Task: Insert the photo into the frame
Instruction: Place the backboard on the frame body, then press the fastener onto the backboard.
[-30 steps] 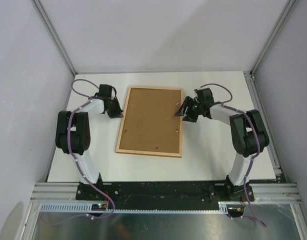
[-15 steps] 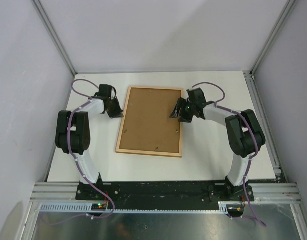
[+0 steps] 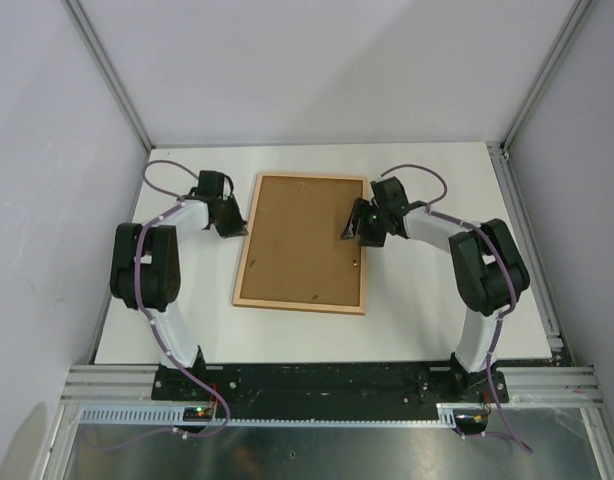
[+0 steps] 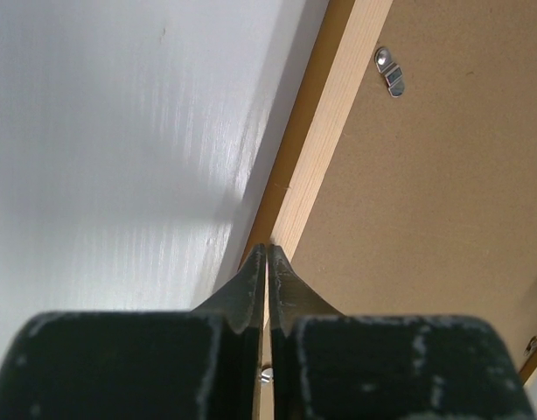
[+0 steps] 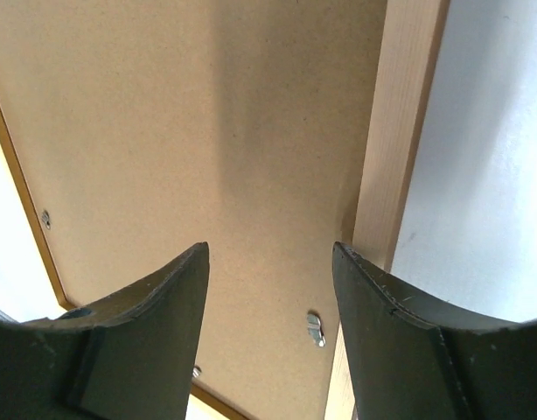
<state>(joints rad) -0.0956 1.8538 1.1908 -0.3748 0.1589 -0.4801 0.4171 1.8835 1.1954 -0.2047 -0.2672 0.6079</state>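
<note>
- The thin-railed rectangular wooden picture frame lies flat, back side up, mid-table. Its long axis runs near to far, the far end leaning slightly right.
- A flat brown fibreboard backing board fills the frame's opening. Small metal turn clips sit along its edges.
- The left gripper is at the outer edge of the frame's left rail, its tips pressed together with nothing between them. Whether it touches the rail I cannot tell.
- The right gripper hangs over the board's right edge, jaws spread wide and gripping nothing.
- The white table carries all of this.
</note>
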